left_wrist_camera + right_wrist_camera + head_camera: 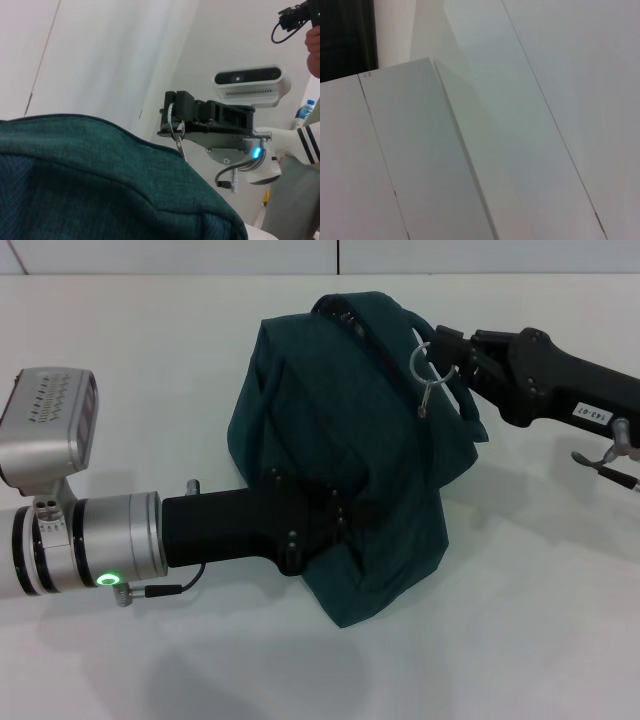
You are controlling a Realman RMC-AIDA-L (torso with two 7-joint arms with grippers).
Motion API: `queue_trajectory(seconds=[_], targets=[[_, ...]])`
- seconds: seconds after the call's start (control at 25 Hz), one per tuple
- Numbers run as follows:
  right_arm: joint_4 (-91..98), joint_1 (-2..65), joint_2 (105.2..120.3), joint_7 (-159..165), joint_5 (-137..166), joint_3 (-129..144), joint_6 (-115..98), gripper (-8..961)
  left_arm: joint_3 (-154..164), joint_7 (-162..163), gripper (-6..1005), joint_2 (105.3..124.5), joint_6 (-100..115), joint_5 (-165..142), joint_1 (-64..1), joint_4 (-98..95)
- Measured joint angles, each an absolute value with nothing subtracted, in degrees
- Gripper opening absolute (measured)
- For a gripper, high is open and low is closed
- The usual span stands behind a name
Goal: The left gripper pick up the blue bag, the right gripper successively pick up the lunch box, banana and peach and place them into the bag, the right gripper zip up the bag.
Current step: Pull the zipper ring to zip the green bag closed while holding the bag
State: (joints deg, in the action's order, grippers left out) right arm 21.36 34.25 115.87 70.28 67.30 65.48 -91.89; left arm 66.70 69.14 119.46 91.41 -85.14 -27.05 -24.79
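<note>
The blue bag [330, 430] is a dark teal fabric bag in the middle of the head view, held up off the white table [530, 630]. My left gripper [338, 516] is shut on the bag's fabric at its lower front. My right gripper [442, 352] is shut on the silver ring-pull [424, 366] of the zipper at the bag's top right. In the left wrist view the bag [100, 180] fills the bottom, its zipper line looks shut, and the right gripper [173, 117] holds the ring-pull [172, 127]. The lunch box, banana and peach are out of view.
The right wrist view shows only white wall panels [470, 150]. In the left wrist view a white camera unit [247, 79] and my striped right arm show behind the right gripper.
</note>
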Motion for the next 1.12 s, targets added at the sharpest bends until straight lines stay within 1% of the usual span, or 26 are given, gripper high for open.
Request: queue_trajectory(seconds=[0.56,1.12], targets=[[21.4,35.9,115.73,70.2,67.1,65.5,-91.3,17,66.2,68.0,41,119.28,92.6,-85.4,-27.0,-24.9],[21.3,37.4,115.93,70.2,67.1,65.9,-89.8,18,66.1,66.3,41,119.19,95.0,-84.7,-26.7,-24.9]])
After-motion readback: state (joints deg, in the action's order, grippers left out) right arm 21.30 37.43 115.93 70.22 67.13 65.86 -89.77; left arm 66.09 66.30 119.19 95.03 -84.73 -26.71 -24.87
